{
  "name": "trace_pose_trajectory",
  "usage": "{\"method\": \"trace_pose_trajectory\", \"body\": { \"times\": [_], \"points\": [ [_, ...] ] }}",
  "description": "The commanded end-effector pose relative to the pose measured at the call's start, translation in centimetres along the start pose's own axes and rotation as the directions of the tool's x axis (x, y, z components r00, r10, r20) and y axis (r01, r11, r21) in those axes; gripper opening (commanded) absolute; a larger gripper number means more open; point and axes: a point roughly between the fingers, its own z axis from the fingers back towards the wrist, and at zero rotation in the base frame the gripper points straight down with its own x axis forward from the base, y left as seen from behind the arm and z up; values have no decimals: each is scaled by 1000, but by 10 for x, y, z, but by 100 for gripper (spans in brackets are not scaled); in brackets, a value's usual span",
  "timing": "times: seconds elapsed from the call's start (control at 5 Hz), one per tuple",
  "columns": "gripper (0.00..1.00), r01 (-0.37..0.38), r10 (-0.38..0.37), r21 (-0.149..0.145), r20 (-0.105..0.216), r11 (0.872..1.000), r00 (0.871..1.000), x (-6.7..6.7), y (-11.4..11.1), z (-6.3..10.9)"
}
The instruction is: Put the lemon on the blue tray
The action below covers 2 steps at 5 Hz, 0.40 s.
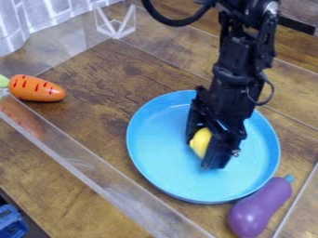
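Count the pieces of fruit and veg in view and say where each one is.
3. The lemon is in the gripper over the blue tray; the carrot lies at the left edge; the eggplant lies just beside the tray, bottom right. None seem hidden.

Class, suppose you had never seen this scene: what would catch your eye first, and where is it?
First the big blue tray, right of centre on the wooden table, with the black gripper over it, shut on the yellow lemon. Next the orange carrot at the left edge and the purple eggplant at bottom right.
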Motion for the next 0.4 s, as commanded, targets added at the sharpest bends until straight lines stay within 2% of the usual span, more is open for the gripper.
{"method": "trace_pose_trajectory", "body": {
  "times": [0.0, 0.2],
  "points": [
    [0, -37, 37, 2, 40, 999, 999, 4, 7, 8],
    [0, -83, 83, -1, 41, 997, 996, -6, 2, 9]
  ]
}}
